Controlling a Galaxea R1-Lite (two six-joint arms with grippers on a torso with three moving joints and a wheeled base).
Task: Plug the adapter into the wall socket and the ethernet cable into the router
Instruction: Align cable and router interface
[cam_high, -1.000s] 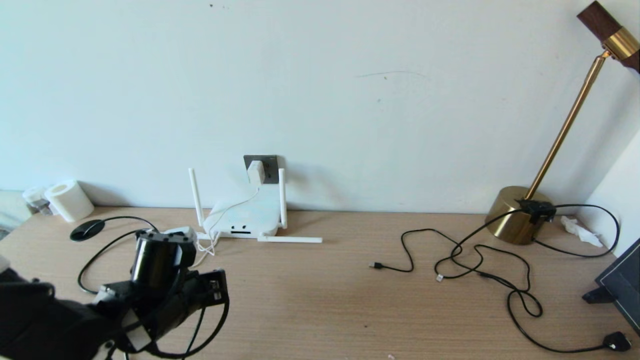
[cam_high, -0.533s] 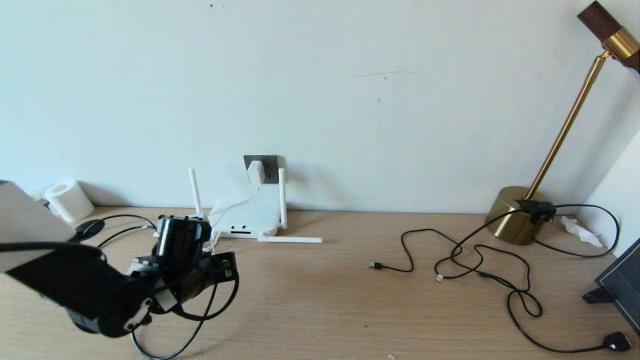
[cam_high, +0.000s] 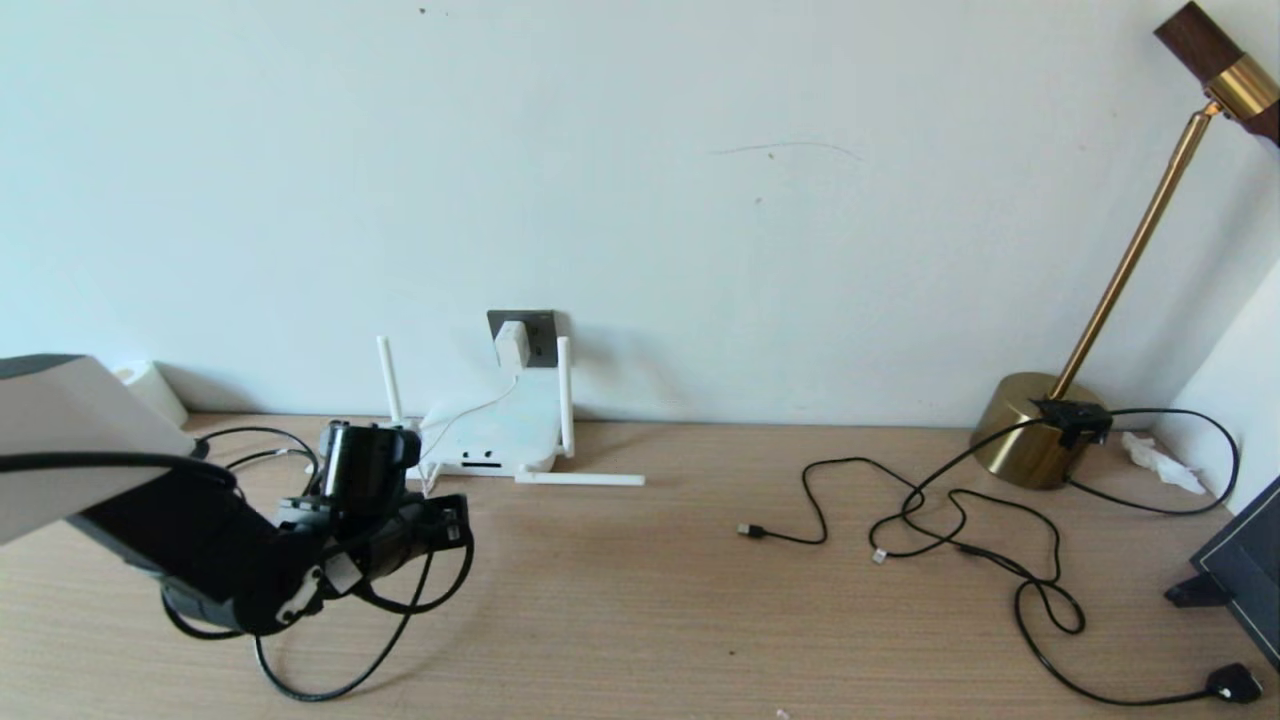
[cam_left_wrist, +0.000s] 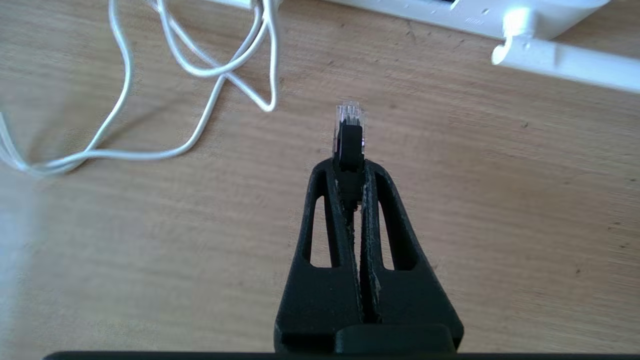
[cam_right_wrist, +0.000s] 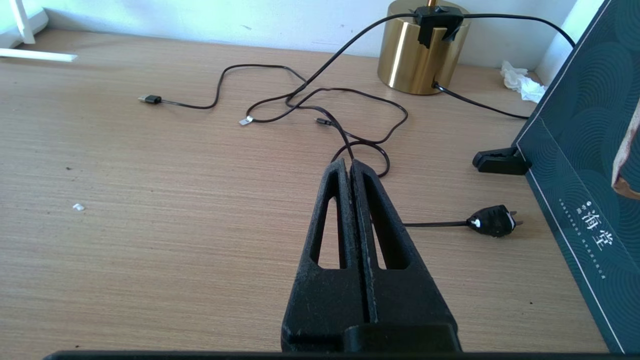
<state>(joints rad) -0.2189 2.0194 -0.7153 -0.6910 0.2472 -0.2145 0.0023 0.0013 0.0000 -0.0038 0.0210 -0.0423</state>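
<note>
Left gripper is clamped on the ethernet cable, just behind its connector; the clear tip sticks out past the fingertips, pointing toward the router. The gripper hangs low over the table, near the router's port edge, not touching it. The cable is black and fairly thick, with a small clear clip plug; its slack loops on the table below the left arm. The router is a flat white box with stick antennas, one lying flat on the table. The adapter, a small white cube, sits in the wall socket just above the router, thin white cord trailing down. Right gripper is pinched closed on nothing, well away from the router, above loose black cables.
</note>
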